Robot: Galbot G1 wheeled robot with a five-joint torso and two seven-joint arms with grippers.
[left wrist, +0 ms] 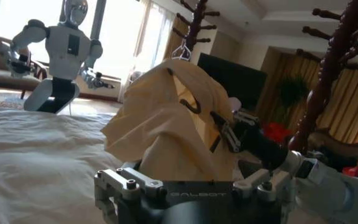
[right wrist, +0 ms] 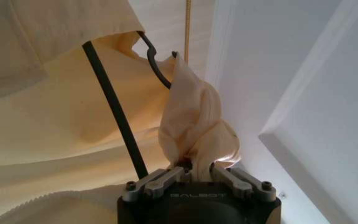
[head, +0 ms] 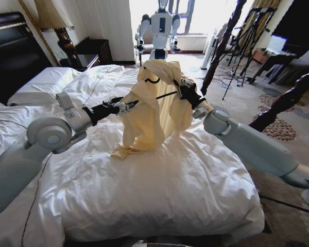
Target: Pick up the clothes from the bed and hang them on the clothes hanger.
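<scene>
my right gripper (right wrist: 195, 169): clenched on shirt (head: 154, 105) with hanger (right wrist: 113, 109) | left gripper (head: 127, 106): released, beside shirt | over bed (head: 159, 190)

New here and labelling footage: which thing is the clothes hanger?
Above the white bed, both grippers hold up a yellow shirt. The clothes hanger is the thin black wire poking from its folds, unlike the thick wooden posts.
</scene>
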